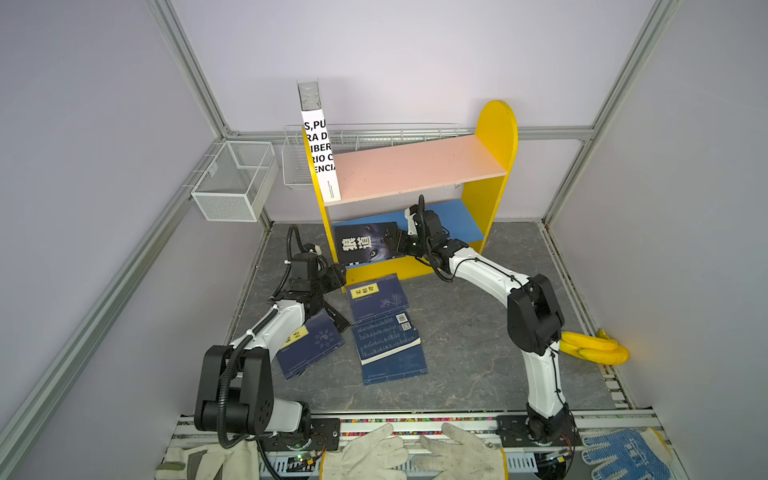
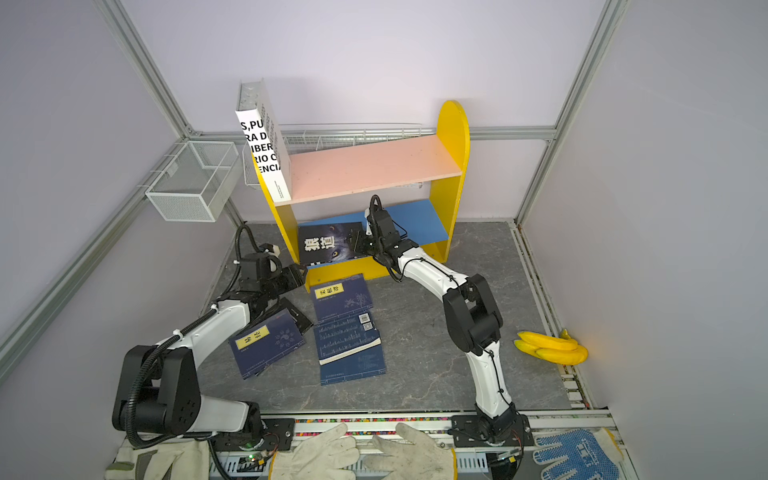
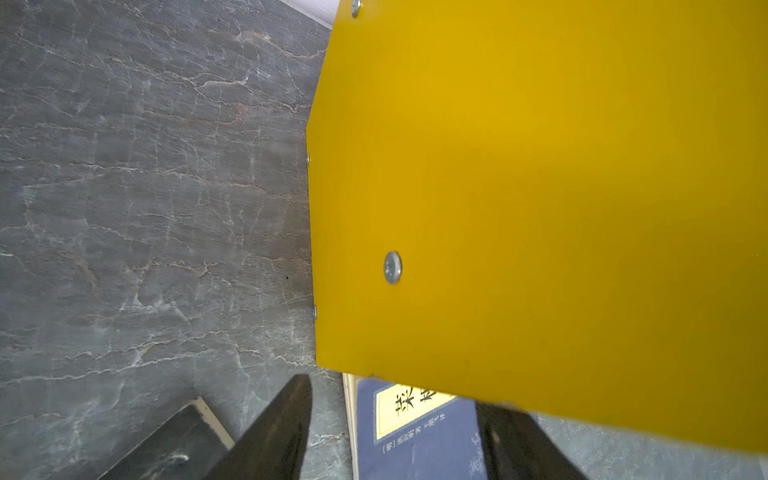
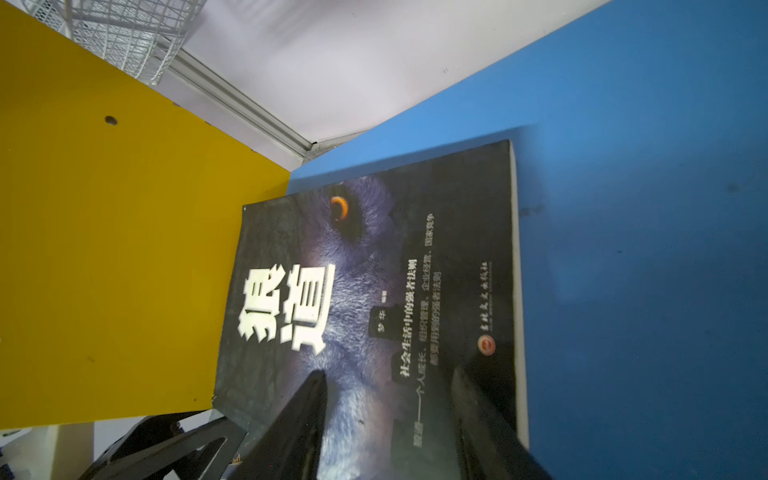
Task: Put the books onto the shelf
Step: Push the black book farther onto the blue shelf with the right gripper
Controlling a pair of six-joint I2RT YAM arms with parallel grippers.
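Now, nearest you the work gloves (image 1: 365, 453) lie on the front rail, out of play. Past them the navy books (image 1: 388, 345) wait flat on the tabletop (image 1: 465, 332), one partly under your left arm. The left pincer (image 1: 340, 273) hovers with its jaws apart and empty, just beside the shelf's near yellow post, so keep it clear of that panel.

The step in hand looks like seating the black book (image 1: 365, 245). It lies flat on the blue lower board (image 1: 453, 220), its near edge just inside the front. The right pincer (image 4: 388, 374) sits over the cover, jaws parted and clamping nothing; whether the tips touch, you cannot tell. Press lightly and slide the book straight back, level. Keep your wrist low, because the pink upper board (image 1: 415, 166) hangs close above.

On that pink board the white book (image 1: 322, 153) already stands, leaning at the left end of the shelf (image 1: 496, 137). The bananas (image 1: 594, 347) and wire baskets (image 1: 232, 178) lie well clear.
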